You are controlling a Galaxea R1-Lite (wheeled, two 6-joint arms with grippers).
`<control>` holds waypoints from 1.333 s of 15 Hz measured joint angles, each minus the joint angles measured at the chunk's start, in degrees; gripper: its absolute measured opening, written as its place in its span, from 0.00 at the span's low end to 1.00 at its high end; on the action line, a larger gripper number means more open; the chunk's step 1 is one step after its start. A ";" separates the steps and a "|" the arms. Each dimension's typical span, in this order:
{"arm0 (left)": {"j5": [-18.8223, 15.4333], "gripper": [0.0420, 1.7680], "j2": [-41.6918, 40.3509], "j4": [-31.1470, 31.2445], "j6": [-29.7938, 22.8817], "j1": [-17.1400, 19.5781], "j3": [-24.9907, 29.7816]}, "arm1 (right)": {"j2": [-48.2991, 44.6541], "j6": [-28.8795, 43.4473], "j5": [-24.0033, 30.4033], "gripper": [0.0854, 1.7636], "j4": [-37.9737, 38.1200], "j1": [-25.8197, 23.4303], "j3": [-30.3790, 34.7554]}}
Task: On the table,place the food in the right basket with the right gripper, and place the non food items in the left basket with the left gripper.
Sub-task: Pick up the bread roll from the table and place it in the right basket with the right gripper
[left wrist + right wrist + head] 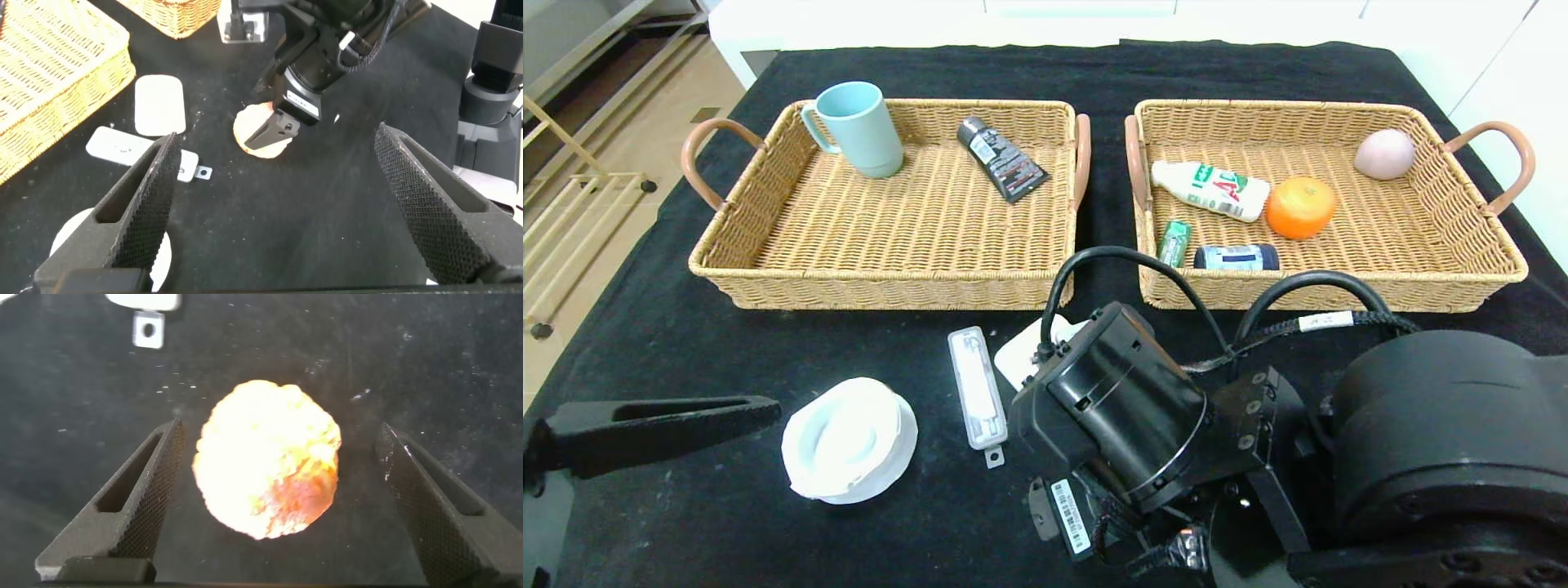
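The right gripper point(274, 510) hangs over the bun point(268, 457) on the counter point(727, 523), jaws wide apart on either side and not touching it. The lumpy ball may roll or squash if the jaws close off-centre or too high. Just beside lie the soap point(159, 104) and case point(977, 386), which the bulky arm could nudge. The left gripper point(290, 204), jaws also apart, waits near the dish point(849, 438); both baskets sit beyond.
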 joint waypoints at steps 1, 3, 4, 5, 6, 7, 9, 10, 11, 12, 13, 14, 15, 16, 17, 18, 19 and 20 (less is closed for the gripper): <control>-0.02 0.97 -0.01 0.00 0.00 -0.02 0.00 | 0.30 0.00 -0.59 0.97 0.00 -0.04 0.09; 0.00 0.97 -0.12 0.05 0.02 -0.06 0.00 | 0.90 0.04 -0.78 0.97 -0.02 -0.04 0.20; 0.00 0.97 -0.22 0.00 0.02 -0.06 0.00 | 1.23 0.02 -0.80 0.97 -0.05 -0.04 0.20; 0.00 0.97 -0.30 0.00 0.05 -0.04 0.00 | 1.60 0.04 -0.88 0.97 -0.07 -0.01 0.20; 0.00 0.97 -0.43 0.00 0.07 0.00 0.00 | 1.95 0.04 -0.89 0.97 -0.07 0.02 0.20; -0.02 0.97 -0.50 0.00 0.07 0.00 0.00 | 2.32 0.06 -0.94 0.97 -0.10 0.02 0.18; -0.02 0.97 -0.56 -0.01 0.09 0.00 0.00 | 2.84 0.13 -0.94 0.97 -0.16 -0.01 0.09; -0.02 0.97 -0.56 -0.01 0.09 0.00 0.00 | 3.06 0.13 -0.94 0.97 -0.16 -0.01 0.09; 0.00 0.97 -0.54 0.02 0.07 0.00 0.01 | 3.22 0.15 -0.94 0.97 -0.18 -0.04 0.09; 0.00 0.97 -0.54 0.05 0.07 -0.02 0.04 | 3.33 0.15 -0.94 0.97 -0.18 -0.04 0.13; -0.02 0.97 -0.52 0.05 0.09 -0.06 0.06 | 3.44 0.15 -0.91 0.97 -0.16 -0.04 0.18; 0.00 0.97 -0.50 0.05 0.09 -0.02 0.06 | 3.55 0.13 -0.94 0.97 -0.13 -0.09 0.20; 0.00 0.97 -0.50 0.05 0.07 0.00 0.06 | 3.66 0.09 -0.91 0.97 -0.07 -0.11 0.22; -0.02 0.97 -0.45 0.07 0.09 -0.02 0.06 | 3.72 0.09 -0.89 0.97 -0.05 -0.12 0.22; 0.00 0.97 -0.43 0.07 0.09 -0.02 0.09 | 3.79 0.13 -0.89 0.85 -0.07 -0.12 0.24; 0.00 0.97 -0.41 0.07 0.09 -0.06 0.11 | 3.80 0.13 -0.88 0.76 -0.05 -0.15 0.24; 0.00 0.97 -0.41 0.09 0.09 -0.06 0.11 | 3.83 0.13 -0.88 0.68 -0.05 -0.15 0.24; 0.00 0.97 -0.39 0.07 0.09 -0.06 0.11 | 3.83 0.22 -0.88 0.63 -0.02 -0.15 0.24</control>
